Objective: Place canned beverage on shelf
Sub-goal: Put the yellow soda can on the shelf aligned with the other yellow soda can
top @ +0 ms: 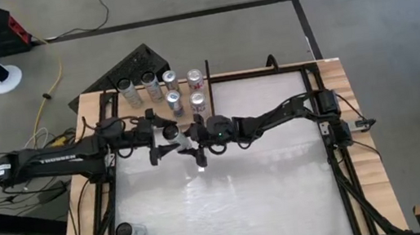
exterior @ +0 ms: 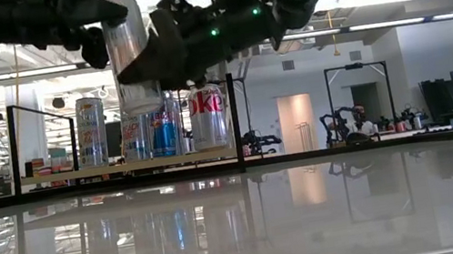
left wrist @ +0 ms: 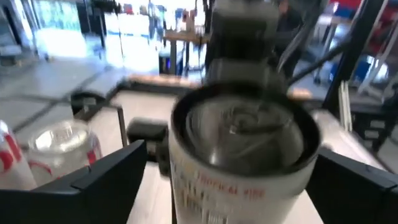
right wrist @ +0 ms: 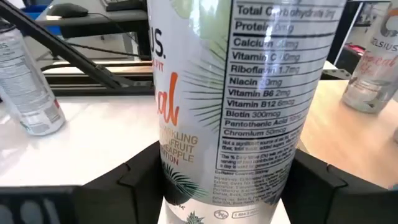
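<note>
Can: we see a tall silver can [exterior: 128,56] lifted above the tabletop [top: 269,183], upright, just in front of the shelf [top: 129,101].
Right gripper: the right gripper [top: 189,143] is closed around the lower part of the can; in its wrist view the two dark fingers [right wrist: 140,174] press on both sides of the label.
Left gripper: the left gripper [top: 164,134] is at the top of the can [left wrist: 244,140], but its fingers [left wrist: 109,174] stand wide, apart from the can on both sides, so we say it is open.
Arms: both arms meet near the far edge of the tabletop, toward the far left corner.
Shelf: the pale wood shelf is at the far left corner, and several cans [top: 174,100] stand on it, among them a Coke can [exterior: 208,114].
Other can: one can [top: 130,232] stands upright near the near left corner of the tabletop.
</note>
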{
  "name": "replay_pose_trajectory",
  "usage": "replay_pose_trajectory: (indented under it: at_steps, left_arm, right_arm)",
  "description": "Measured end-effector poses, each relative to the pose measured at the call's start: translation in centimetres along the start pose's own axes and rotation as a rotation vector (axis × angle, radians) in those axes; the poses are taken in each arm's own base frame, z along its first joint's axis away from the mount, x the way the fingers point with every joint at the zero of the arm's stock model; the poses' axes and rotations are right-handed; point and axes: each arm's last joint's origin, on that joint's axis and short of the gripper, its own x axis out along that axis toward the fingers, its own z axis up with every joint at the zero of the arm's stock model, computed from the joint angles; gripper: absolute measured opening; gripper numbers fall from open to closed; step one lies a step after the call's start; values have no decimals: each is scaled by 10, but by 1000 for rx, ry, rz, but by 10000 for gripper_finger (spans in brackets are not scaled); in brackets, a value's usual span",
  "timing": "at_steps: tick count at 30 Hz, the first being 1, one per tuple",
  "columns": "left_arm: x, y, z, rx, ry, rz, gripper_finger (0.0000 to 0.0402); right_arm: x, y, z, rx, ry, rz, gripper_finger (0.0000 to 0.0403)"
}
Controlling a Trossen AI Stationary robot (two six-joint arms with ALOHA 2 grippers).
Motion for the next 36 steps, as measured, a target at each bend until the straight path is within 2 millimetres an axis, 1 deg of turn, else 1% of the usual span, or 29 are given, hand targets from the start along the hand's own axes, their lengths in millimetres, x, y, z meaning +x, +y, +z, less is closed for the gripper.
replay_pose_trajectory:
  at_steps: [6,11,14,18,26,32,36]
  left_arm:
    - [2,-2,19,51,93,-9,346]
    - [0,-3,40,100,192,4,342]
    - [-3,-4,48,114,260,18,342]
    - [-5,-5,57,121,270,20,343]
    - [-4,-5,58,139,270,18,343]
    - [6,-3,56,137,259,18,344]
    - [14,-2,49,133,306,17,342]
  right_arm:
    - [0,1,-1,6,25,-10,272]
    - [0,0,0,2,13,-12,272]
    - [0,-1,0,3,9,-14,272]
    - [0,-4,0,-7,8,-21,272]
    - [-1,-4,1,-19,6,-20,272]
    - [-1,-4,1,-26,8,-21,272]
    - [-1,-4,1,-26,14,-21,272]
